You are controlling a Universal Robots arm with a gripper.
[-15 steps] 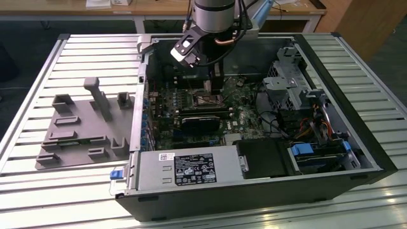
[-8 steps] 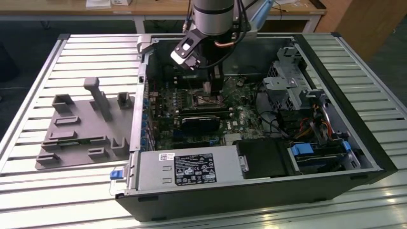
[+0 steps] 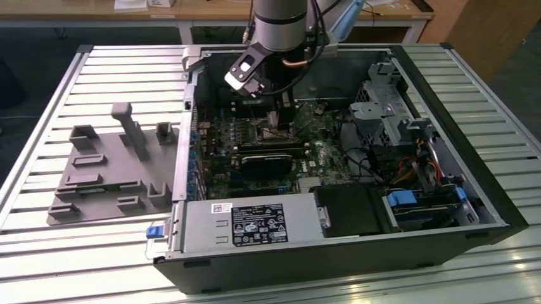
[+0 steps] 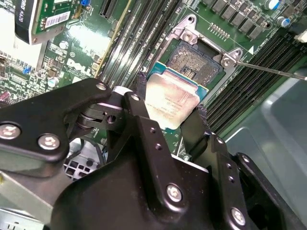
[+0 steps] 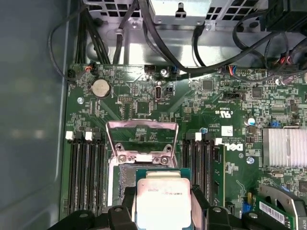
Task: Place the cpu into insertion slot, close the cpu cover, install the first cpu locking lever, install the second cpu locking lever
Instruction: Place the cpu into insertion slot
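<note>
Your gripper [image 4: 169, 106] is pinching the cpu [image 4: 175, 93] by two opposite edges, with a matte black finger [image 4: 136, 105] on each side. The cpu is a thin square with a smooth, pale silvery-beige metal lid on a green substrate whose border shows around it. It lies flat, lid facing up toward the wrist, and its edges are roughly square with the socket's. Being square, it has no long axis to speak of.

Just past the fingertips, partly under the cpu, sits the insertion slot [image 4: 194, 60]. It is a dark pin field inside a silvery metal rim with bolt heads at the corners, set in the green circuit board [image 5: 110, 108]. You cannot tell whether the cpu touches it.

Beyond the slot from the gripper, the first wrist view shows the cpu cover [image 5: 141, 125], a thin bright steel frame with a square window, tipped up on its hinge. A thin metal rod [image 4: 273, 71] juts from the slot's corner, off to one side of the gripper.

In the exterior view the arm [image 3: 283, 25], a silver-grey tube, drops straight down into the open black computer case [image 3: 338, 266], its wrist vertical and the gripper pointing at the board. The case lies on a ribbed metal tabletop [image 3: 50, 266].
</note>
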